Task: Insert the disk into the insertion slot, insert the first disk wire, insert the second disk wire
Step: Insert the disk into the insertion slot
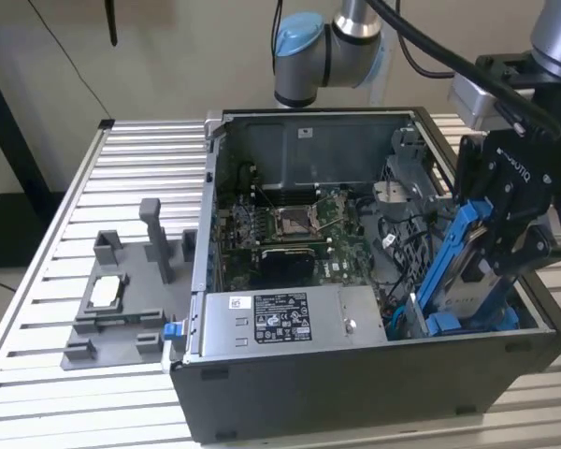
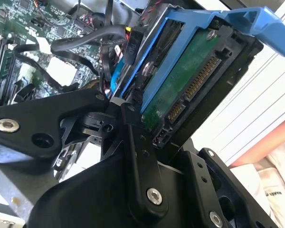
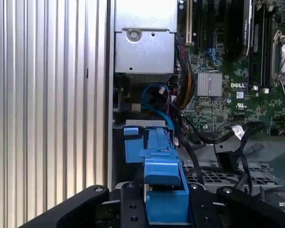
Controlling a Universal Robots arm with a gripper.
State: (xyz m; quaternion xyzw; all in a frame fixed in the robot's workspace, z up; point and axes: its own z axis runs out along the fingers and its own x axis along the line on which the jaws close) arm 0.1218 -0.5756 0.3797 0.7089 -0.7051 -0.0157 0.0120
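Arm: reaching down at the exterior view's right.
Gripper: pinching tilted disk at case lower-right corner.

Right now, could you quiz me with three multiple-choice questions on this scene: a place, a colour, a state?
1. The disk is at the computer case's: A) exterior view's left end B) middle C) exterior view's right end.
2. The disk's bracket is: A) red B) blue C) green.
3. The jaws are: A) wide open B) shut on the disk C) shut on nothing.
Answers: 1C, it stands tilted in that corner; 2B, the frame is blue in both wrist views; 3B, the bracket sits clamped between them.
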